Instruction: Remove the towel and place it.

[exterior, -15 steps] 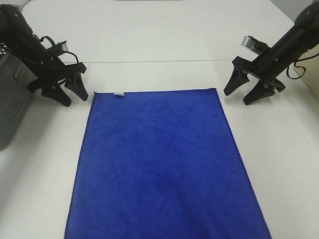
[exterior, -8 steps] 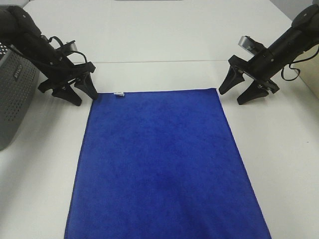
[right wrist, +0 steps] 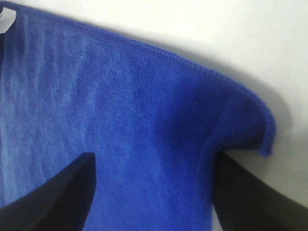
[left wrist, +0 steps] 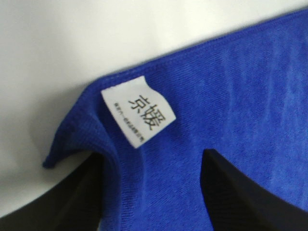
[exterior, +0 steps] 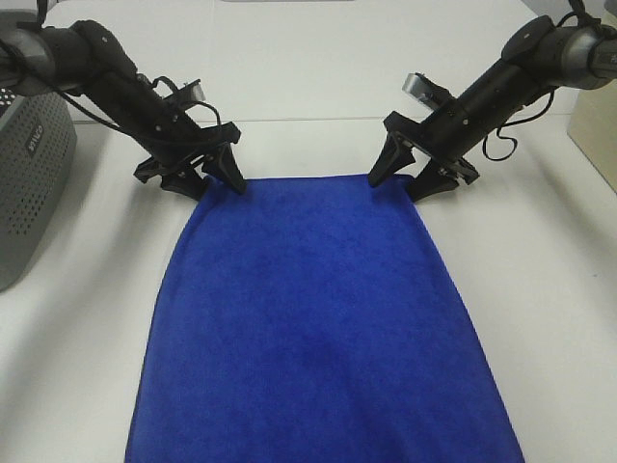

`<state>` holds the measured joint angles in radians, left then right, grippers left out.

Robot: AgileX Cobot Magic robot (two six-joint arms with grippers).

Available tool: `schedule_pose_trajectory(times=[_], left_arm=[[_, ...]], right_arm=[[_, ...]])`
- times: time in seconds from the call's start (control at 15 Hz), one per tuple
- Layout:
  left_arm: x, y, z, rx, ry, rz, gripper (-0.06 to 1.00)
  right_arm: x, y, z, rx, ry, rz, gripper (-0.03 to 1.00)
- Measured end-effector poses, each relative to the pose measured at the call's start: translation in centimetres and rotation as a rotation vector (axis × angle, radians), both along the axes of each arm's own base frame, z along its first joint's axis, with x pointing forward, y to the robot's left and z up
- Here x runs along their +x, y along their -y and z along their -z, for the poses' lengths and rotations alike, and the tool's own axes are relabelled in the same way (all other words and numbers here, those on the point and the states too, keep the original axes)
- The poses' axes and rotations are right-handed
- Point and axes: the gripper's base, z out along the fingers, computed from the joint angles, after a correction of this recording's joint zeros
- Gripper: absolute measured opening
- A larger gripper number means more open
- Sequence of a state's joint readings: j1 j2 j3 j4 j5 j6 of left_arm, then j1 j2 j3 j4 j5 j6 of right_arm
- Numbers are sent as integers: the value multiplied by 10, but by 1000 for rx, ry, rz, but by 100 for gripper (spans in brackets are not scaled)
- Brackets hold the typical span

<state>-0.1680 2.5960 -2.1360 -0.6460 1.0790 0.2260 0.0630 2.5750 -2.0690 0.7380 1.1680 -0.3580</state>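
One towel (exterior: 318, 318) — royal blue, plush — lies flat on the white bench (exterior: 540, 289), its near edge running out of the high view and its far edge narrowed between the two arms. Both claws stand spread at that far edge: the left claw (exterior: 206, 179) straddles the far left corner, where the wrist view shows the white tag (left wrist: 138, 117) and the cloth bunched up between the dark fingers (left wrist: 231, 192), and the right claw (exterior: 407, 176) straddles the far right corner, its fingers (right wrist: 62, 192) either side of a raised fold — neither has closed on the cloth. A grey perforated basket (exterior: 29, 193) sits at the left edge, apart from the towel.
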Motion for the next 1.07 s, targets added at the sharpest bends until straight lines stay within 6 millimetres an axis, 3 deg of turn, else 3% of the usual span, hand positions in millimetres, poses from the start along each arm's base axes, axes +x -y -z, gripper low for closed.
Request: schedule_pose_trajectory(times=[0.13, 0.2, 0.4, 0.47, 0.8, 1.07], left_arm=[[0, 3, 2, -4, 8, -4, 49], [1, 3, 3, -2, 10, -7, 41], [4, 2, 7, 19, 50, 6, 5], [4, 2, 8, 21, 60, 18, 1], [6, 3, 6, 29, 95, 40, 1], [23, 0, -7, 93, 228, 48, 1]], right_arm=[[1, 0, 1, -22, 12, -3, 58], [1, 2, 3, -46, 20, -4, 49], [3, 4, 8, -100, 49, -8, 8], [4, 5, 8, -104, 55, -6, 2], [9, 5, 6, -118, 107, -10, 2], [28, 12, -4, -224, 252, -17, 2]])
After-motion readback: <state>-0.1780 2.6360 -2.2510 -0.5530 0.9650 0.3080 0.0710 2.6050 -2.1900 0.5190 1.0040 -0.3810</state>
